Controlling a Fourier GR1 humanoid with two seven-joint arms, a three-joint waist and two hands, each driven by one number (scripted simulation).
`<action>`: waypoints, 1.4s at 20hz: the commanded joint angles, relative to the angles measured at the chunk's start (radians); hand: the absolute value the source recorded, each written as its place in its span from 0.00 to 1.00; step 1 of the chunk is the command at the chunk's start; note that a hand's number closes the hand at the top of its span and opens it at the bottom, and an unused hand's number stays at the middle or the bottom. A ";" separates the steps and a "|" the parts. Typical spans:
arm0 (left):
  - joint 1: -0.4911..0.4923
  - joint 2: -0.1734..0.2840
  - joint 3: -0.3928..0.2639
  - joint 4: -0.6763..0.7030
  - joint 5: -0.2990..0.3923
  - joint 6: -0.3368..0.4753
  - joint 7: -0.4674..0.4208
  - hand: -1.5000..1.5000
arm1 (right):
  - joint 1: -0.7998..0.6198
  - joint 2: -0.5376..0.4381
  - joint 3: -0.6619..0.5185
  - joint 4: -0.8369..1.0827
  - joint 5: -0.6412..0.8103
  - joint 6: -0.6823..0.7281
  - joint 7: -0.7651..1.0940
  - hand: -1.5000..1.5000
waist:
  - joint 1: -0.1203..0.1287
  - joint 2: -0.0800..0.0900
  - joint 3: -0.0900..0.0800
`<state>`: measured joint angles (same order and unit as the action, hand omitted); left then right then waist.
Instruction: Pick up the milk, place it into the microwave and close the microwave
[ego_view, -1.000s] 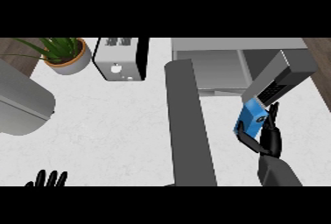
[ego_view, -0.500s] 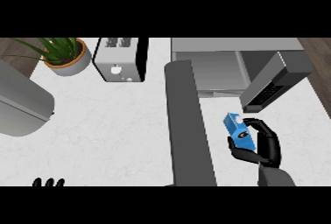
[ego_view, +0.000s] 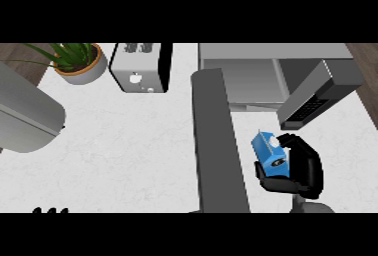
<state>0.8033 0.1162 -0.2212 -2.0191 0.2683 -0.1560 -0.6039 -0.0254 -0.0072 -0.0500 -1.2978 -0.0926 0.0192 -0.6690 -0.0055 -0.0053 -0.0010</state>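
The robot's right hand, black with curled fingers, was wrapped round the blue rectangular milk carton, thumb side low at the carton's base and fingers arched over its right edge. The carton was held tilted, its top pointing toward the upper left, above the white speckled counter. It sat just in front of the grey microwave, outside the cavity and below the microwave's dark control panel at the right. The open door, a long grey upright panel, ran from the microwave's left front corner down to the lower edge of the view, just left of the carton. Whether the carton touched the counter could not be told. The left hand showed only as black fingertips at the lower left edge, fingers straight and pointing up, holding nothing. Farther back on the counter stood a silver two-slot toaster, a green plant in a tan pot to its left, and a large grey rounded object at the far left.
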 joint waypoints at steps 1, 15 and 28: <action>-0.009 0.017 0.035 0.011 0.028 -0.021 -0.017 0.00 | 0.027 0.007 0.098 -0.156 -0.001 -0.119 0.082 1.00 | 0.008 0.003 0.001; 0.060 0.046 0.051 -0.002 0.040 -0.061 -0.033 0.00 | -0.414 0.007 0.068 0.375 0.095 -0.390 0.109 1.00 | 0.037 0.010 0.002; -0.035 0.055 0.111 0.059 0.069 -0.072 -0.001 0.00 | -0.736 -0.068 -0.090 0.937 0.054 -0.445 -0.058 1.00 | 0.058 0.022 0.003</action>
<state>0.7689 0.1573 -0.1277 -1.9891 0.3286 -0.2046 -0.5943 -0.6857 -0.0506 -0.1131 -0.4959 -0.0616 -0.3800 -0.6941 0.0404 0.0113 0.0014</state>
